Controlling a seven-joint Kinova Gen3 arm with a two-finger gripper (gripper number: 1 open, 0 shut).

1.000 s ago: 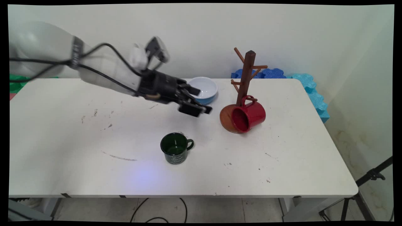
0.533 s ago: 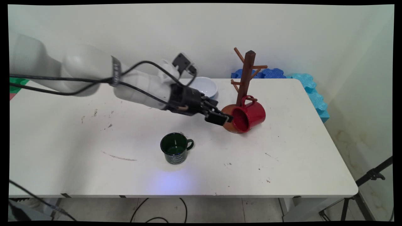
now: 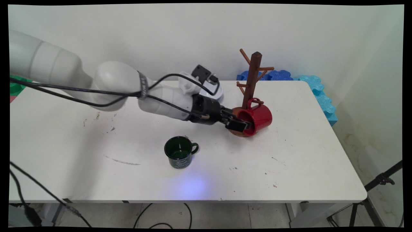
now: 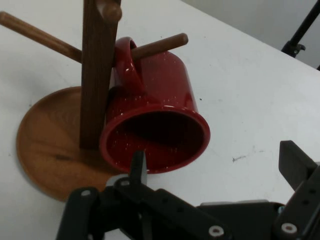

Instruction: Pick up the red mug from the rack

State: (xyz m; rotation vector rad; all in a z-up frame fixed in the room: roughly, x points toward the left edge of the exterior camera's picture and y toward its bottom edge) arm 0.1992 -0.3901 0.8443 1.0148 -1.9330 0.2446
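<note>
A red mug [image 3: 260, 116] hangs by its handle on a low peg of the brown wooden mug tree [image 3: 252, 80], tilted with its mouth facing the gripper. My gripper [image 3: 242, 125] is open, right at the mug's mouth, over the tree's round base. In the hand view the red mug [image 4: 160, 95] leans against the tree's post [image 4: 97, 75] above the base [image 4: 45, 145]. One finger [image 4: 138, 167] reaches the mug's lower rim, and the other finger [image 4: 295, 162] stands well to the side over bare table. Nothing is held.
A dark green mug [image 3: 178, 151] stands upright near the table's middle front. A white and blue bowl [image 3: 217, 92] sits behind the wrist, partly hidden. Blue foam blocks [image 3: 318, 90] lie along the far right edge. A black stand [image 3: 379, 180] rises off the right side.
The arm has swung right and down, from in front of the bowl to the red mug's mouth. The gripper has stayed open. The mugs and tree have not moved.
</note>
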